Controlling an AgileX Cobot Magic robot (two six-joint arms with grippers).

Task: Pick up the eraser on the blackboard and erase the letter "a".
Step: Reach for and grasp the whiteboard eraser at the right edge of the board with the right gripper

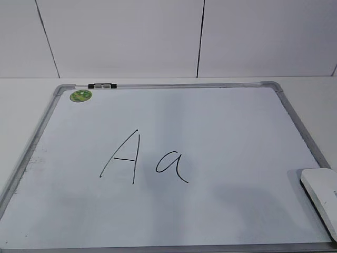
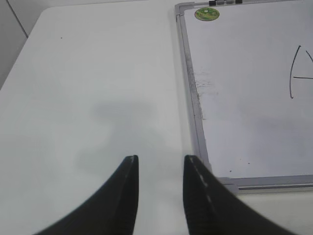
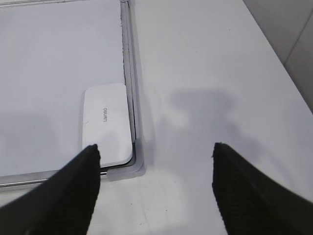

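The blackboard (image 1: 221, 126), a white board in a grey frame, lies flat on the table. A capital "A" (image 1: 122, 157) and the letter "a" (image 1: 169, 166) are written near its middle. The eraser (image 1: 322, 195) lies in the board's near right corner; it also shows in the right wrist view (image 3: 106, 123). My right gripper (image 3: 155, 149) is open and empty, above the table just off that corner, its left finger by the eraser's near end. My left gripper (image 2: 160, 159) is open and empty, over bare table left of the board's frame (image 2: 195, 117). Neither gripper shows in the exterior view.
A green round sticker (image 1: 80, 95) and a black clip (image 1: 102, 85) sit at the board's far left corner. White table (image 2: 88, 98) surrounds the board. A tiled wall (image 1: 158, 37) stands behind. Smudges mark the board's left edge (image 2: 205, 85).
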